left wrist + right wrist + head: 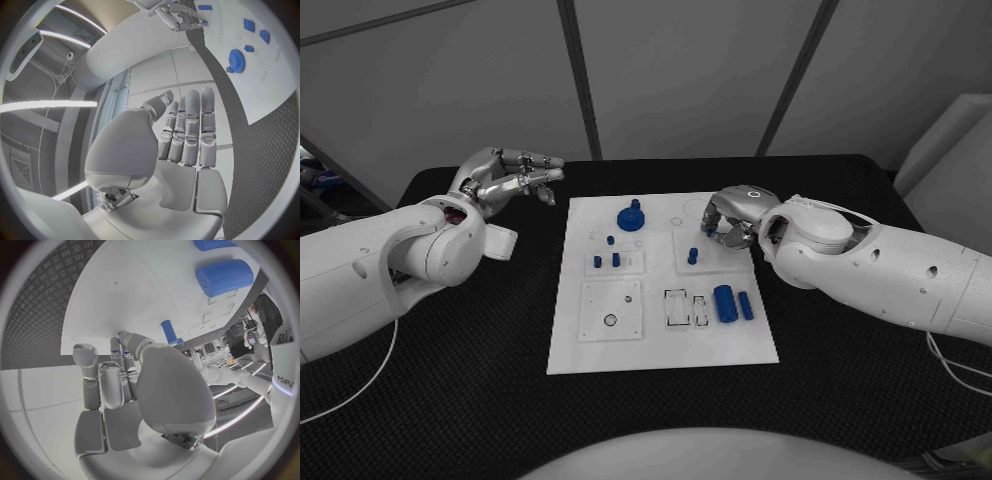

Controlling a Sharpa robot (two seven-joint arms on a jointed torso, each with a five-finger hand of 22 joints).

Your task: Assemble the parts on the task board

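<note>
The white task board (661,330) lies mid-table. On it are a blue gear (632,217), two short pegs (606,261), a lone peg (692,256), a thick cylinder (726,303) and a slim bar (746,306). My right hand (730,222) hangs over the board's far right part, fingers pointing down, just beyond the lone peg (169,332). Its fingertips (115,342) are above the board (125,295); they most likely pinch a small blue peg. My left hand (509,177) is raised off the board's far left corner, fingers (190,125) stretched out and holding nothing. The left wrist view shows the gear (236,59).
Square recessed plates (610,310) and small slots (676,307) mark the board's near half. Black textured table (473,380) surrounds the board. A grey panelled wall (675,70) stands behind the table's far edge.
</note>
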